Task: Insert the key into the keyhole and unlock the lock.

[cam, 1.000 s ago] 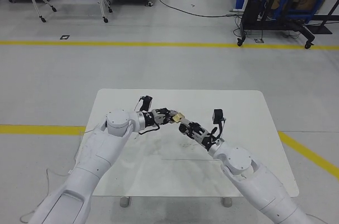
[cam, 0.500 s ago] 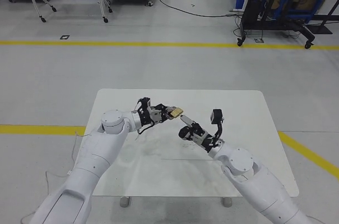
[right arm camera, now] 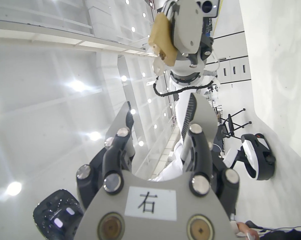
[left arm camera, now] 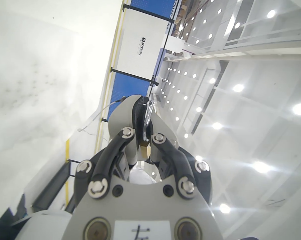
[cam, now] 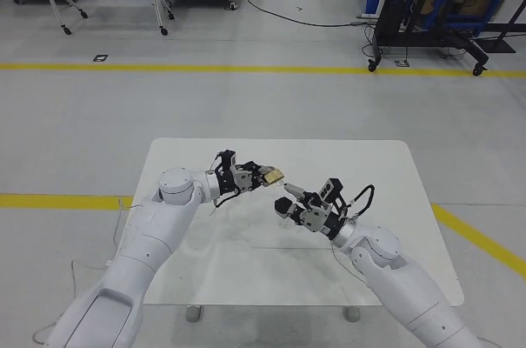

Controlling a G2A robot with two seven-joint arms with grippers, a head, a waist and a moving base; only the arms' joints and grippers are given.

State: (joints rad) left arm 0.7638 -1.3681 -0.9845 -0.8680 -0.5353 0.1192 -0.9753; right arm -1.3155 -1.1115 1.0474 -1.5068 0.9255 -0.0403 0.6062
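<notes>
Overhead, left gripper [cam: 263,174] gripped brass lock [cam: 274,177] above table [cam: 193,157]; right gripper [cam: 283,207] near, fingers spread wide, clear of lock.

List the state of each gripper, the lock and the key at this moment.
left gripper: shut on the padlock.
right gripper: open, empty, a short way from the padlock.
padlock: clamped in the left gripper; whether its shackle is released cannot be told.
key: appears to stick out of the padlock's end, with no gripper holding it.
</notes>
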